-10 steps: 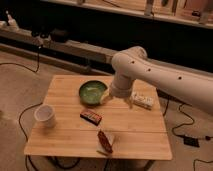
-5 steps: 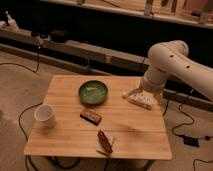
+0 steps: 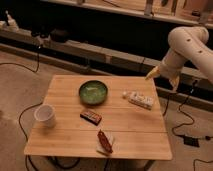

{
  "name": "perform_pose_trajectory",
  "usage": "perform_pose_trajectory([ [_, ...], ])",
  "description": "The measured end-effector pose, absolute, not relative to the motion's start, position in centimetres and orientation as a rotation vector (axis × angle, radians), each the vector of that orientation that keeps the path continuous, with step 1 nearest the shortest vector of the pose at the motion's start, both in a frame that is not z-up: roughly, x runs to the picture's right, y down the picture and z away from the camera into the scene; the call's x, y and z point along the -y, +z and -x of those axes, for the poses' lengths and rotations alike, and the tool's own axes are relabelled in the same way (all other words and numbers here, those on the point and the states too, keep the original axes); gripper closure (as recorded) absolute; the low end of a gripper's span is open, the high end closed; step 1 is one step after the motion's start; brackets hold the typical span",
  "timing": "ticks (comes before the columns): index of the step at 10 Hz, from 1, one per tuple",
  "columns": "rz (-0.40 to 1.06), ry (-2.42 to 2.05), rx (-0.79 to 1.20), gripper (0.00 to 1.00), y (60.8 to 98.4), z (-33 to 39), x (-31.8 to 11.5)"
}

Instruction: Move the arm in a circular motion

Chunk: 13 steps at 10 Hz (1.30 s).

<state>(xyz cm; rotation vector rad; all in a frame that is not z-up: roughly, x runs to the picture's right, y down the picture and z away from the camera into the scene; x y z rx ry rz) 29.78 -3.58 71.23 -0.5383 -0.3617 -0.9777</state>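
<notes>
The arm (image 3: 192, 47), cream-white with thick rounded segments, reaches in from the upper right of the camera view. Its gripper (image 3: 162, 80) hangs in the air above and just beyond the table's back right corner, higher than the white packet (image 3: 140, 99). The two pale yellowish fingertips (image 3: 151, 74) stand spread apart with nothing between them, so the gripper is open. It touches nothing on the table.
On the wooden table (image 3: 65, 145) are a green bowl (image 3: 93, 92), a white cup (image 3: 45, 115), a dark snack bar (image 3: 91, 116) and a reddish packet on a white napkin (image 3: 104, 142). Cables run over the floor, and a dark shelf stands behind.
The arm has swung from over the green bowl to the right and upward. Its gripper now sits past the table's back right corner.
</notes>
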Motion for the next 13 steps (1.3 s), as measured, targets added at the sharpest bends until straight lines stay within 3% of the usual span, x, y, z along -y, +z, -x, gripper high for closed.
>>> perform_pose_trajectory([
  [4,0.496,-1.1,0.371,0.2,75.3,-24.8,7.7],
  [7,0.319,-1.321,0.393,0.2,77.9,-15.5,9.3],
  [10,0.196,-1.454,0.487,0.2,77.6,-7.2,4.9],
  [13,0.233,-1.488,0.644,0.2,74.4,-2.2,-2.7],
])
